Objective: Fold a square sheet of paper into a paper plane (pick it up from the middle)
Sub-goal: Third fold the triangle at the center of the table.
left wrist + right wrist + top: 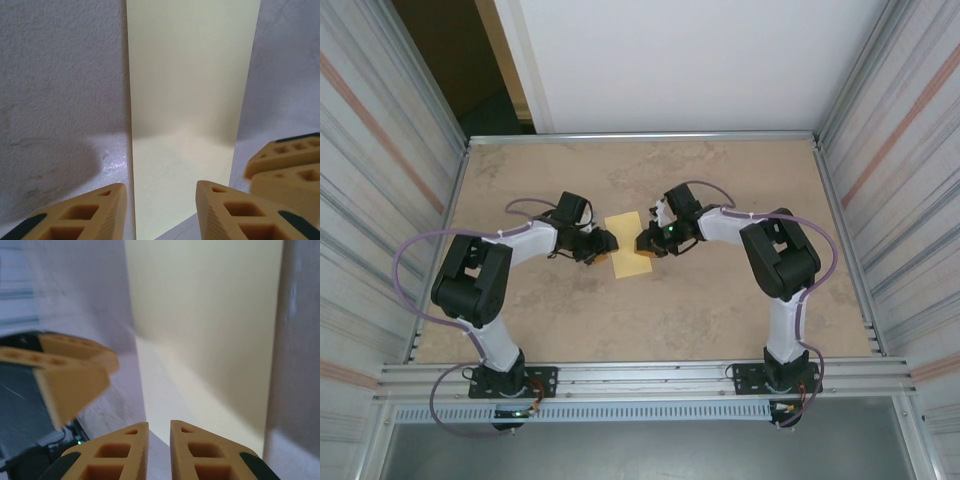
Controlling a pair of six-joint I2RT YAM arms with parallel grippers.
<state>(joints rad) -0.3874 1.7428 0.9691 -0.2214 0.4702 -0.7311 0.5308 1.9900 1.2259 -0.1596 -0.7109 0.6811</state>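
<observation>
Tan table [720, 300], paper [628, 243] seemingly halved; my left gripper [161, 185] sits part open over the paper's left edge, right gripper [159, 422] barely parted; next, corner folds need pinning.

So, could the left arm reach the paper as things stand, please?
Probably yes: its open end effector sits at the left edge of the paper, with nothing in the way.
</observation>
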